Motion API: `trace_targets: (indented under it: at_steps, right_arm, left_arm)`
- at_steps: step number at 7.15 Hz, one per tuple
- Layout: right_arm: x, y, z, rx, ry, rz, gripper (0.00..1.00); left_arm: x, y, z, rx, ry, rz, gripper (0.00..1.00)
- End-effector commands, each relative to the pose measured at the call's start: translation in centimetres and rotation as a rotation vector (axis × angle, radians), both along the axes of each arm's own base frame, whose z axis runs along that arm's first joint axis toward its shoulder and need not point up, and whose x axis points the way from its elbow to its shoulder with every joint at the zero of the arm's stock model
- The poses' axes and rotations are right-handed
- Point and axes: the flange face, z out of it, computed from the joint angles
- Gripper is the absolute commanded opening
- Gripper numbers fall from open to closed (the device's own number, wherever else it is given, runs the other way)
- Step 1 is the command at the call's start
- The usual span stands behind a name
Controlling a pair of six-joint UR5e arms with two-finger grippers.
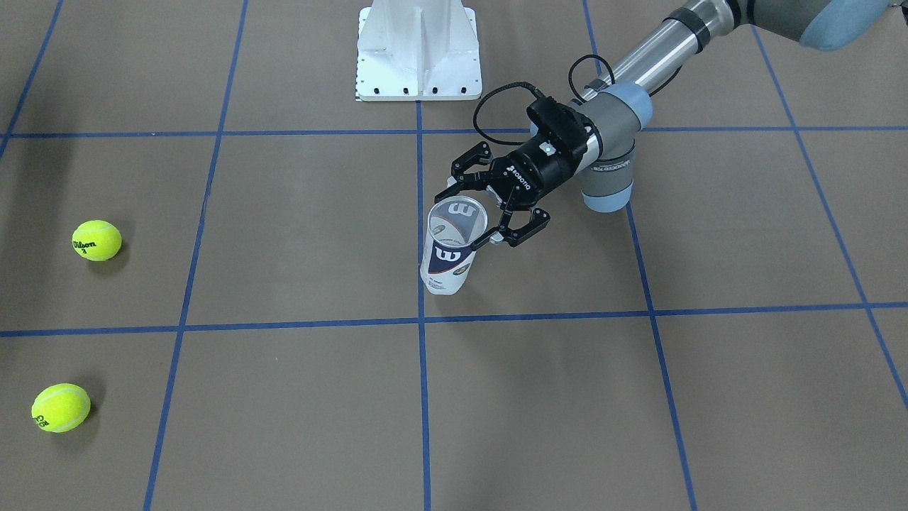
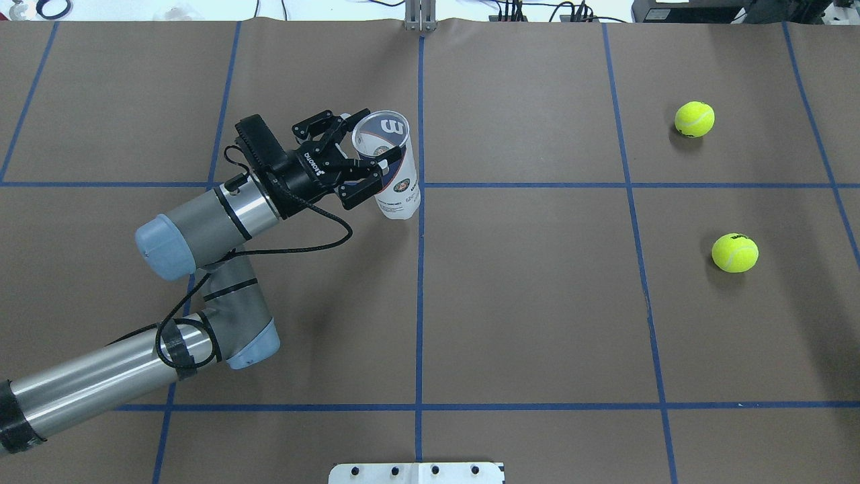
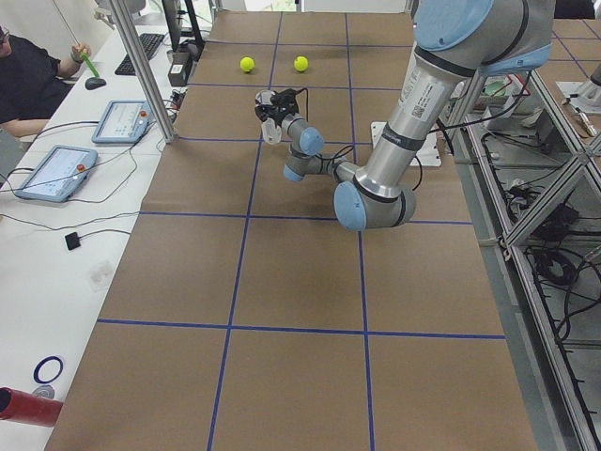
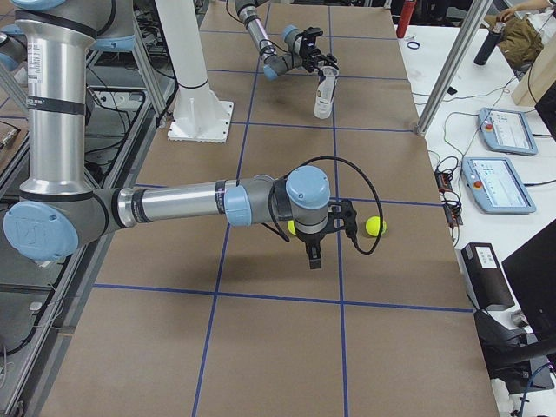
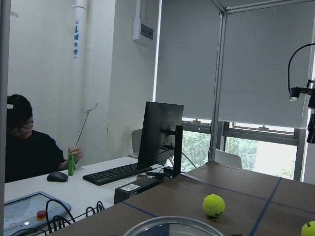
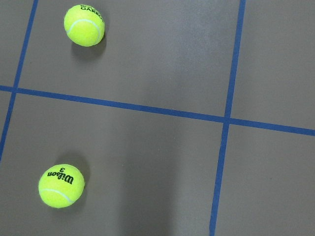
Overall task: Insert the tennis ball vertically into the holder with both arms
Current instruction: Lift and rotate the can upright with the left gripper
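Observation:
The holder [image 1: 447, 264] is a clear can with a white and navy "W" label, standing upright with its mouth open near the table's middle. My left gripper [image 1: 462, 221] reaches in sideways, and its fingers press both sides of the holder's [image 2: 398, 193] upper part. Two yellow tennis balls [image 1: 96, 240] [image 1: 61, 407] lie on the table far to my right, apart from the holder. The right wrist view looks straight down on both balls [image 6: 84, 25] [image 6: 61, 186]. My right gripper [image 4: 312, 254] hangs pointing down near them; it is open.
The white pedestal base [image 1: 417, 50] stands at the robot's side of the table. Blue tape lines grid the brown surface. A person [image 3: 28, 80] sits at a side desk with tablets, a keyboard and a monitor beyond the table's far edge.

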Motion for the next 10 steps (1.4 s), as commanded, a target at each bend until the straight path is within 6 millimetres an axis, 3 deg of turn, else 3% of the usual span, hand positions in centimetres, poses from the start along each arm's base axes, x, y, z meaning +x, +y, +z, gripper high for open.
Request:
trace_targets:
  at_steps: [1,3,5,7,9,10]
  right_arm:
    - [0.0,0.0,0.0,0.000,0.000,0.000,0.99]
    - [0.0,0.1,0.1,-0.003,0.000,0.000,0.99]
    - [0.0,0.1,0.1,-0.003,0.000,0.000,0.99]
    - [0.0,0.1,0.2,-0.005,0.000,0.000,0.99]
    - [0.0,0.1,0.3,-0.006,0.001,0.000,0.99]
    - [0.0,0.1,0.3,-0.006,0.001,0.000,0.99]
  left_arm:
    - [0.7,0.6,1.0,-0.002,-0.021,0.008,0.55]
    - [0.9,0.7,1.0,-0.002,-0.026,0.009,0.55]
    - [1.1,1.1,1.0,-0.001,-0.020,0.015,0.65]
    - [1.1,1.4,2.5,-0.012,-0.042,0.019,0.65]
    - [1.3,1.7,2.5,-0.012,-0.040,0.026,0.65]
    - [1.3,1.7,2.5,-0.011,-0.041,0.025,0.76]
